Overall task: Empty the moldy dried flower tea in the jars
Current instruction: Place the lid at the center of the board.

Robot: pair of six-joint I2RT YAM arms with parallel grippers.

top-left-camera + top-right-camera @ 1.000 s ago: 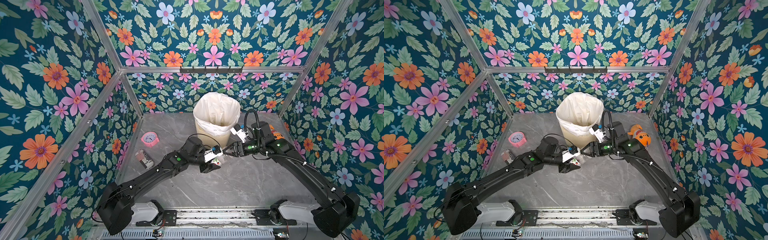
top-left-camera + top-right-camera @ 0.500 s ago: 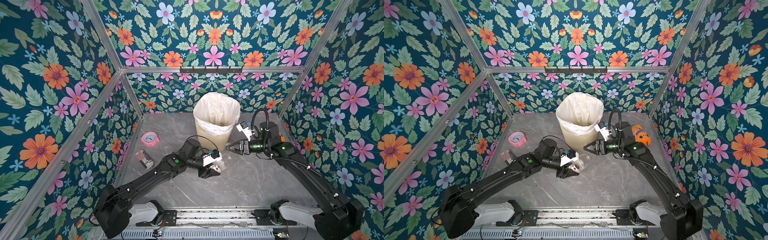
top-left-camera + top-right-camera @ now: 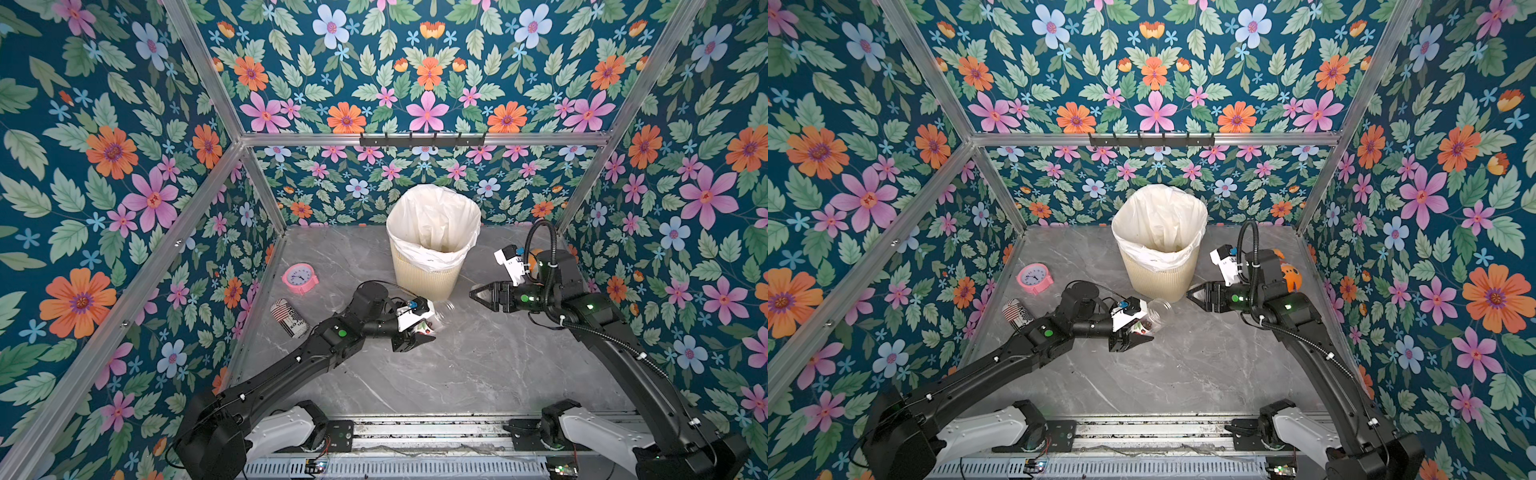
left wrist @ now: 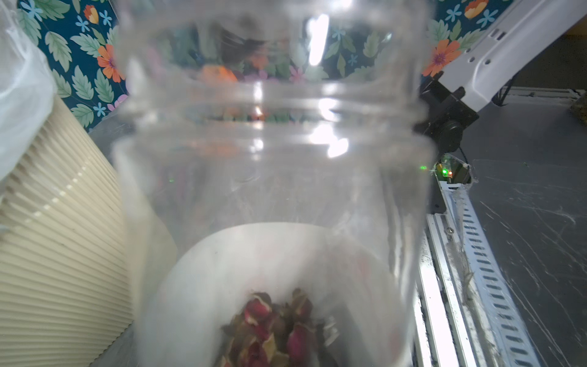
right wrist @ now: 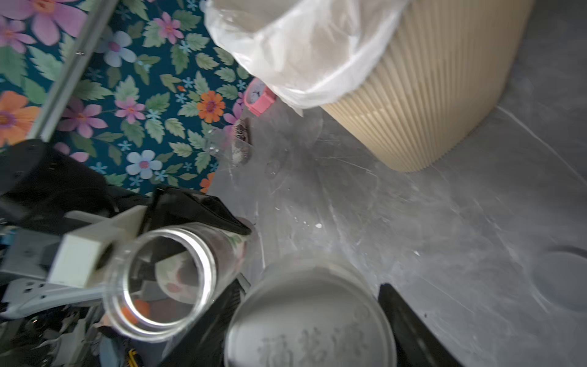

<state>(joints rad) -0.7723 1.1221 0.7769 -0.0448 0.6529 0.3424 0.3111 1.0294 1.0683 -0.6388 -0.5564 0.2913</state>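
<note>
My left gripper (image 3: pixel 417 332) is shut on a clear jar (image 3: pixel 1152 318) with a red-marked white label, held on its side with the mouth open toward the right. Dark red moldy dried flower tea (image 4: pixel 276 324) lies heaped at the jar's bottom. To the right and apart from it, my right gripper (image 3: pixel 478 293) is shut on the jar's white disc lid (image 5: pixel 309 321), which has raised characters on it. The right wrist view shows the jar's open mouth (image 5: pixel 158 279) beside the lid. A faint clear shape (image 5: pixel 222 147) by the can may be the other jar.
A ribbed beige bin (image 3: pixel 419 282) with a white liner stands at the back, just behind both grippers. A pink clock (image 3: pixel 300 277) and a red-striped can (image 3: pixel 289 318) lie at the left. An orange object (image 3: pixel 1289 276) sits behind the right arm. A clear disc (image 5: pixel 562 279) lies on the table.
The right gripper has drawn back to the right from the jar's mouth with the lid in it. The left gripper with the jar has shifted slightly nearer.
</note>
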